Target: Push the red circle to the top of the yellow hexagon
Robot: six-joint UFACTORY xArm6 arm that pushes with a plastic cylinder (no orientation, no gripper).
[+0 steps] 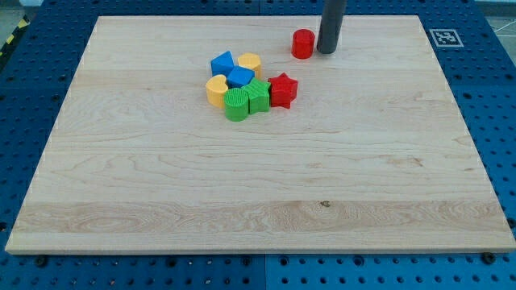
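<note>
The red circle point(302, 43) stands near the view's top, apart from the other blocks. My tip point(326, 51) is right beside it on its right, touching or nearly touching. The yellow hexagon point(250, 63) sits to the left and slightly below the red circle, at the upper edge of a cluster of blocks. The rod rises out of the view's top.
The cluster holds a blue block point(222, 64), a second blue block point(240, 77), a yellow heart point(217, 89), a green circle point(237, 104), a green block point(258, 95) and a red star point(282, 89). The wooden board point(258, 201) lies on a blue perforated table.
</note>
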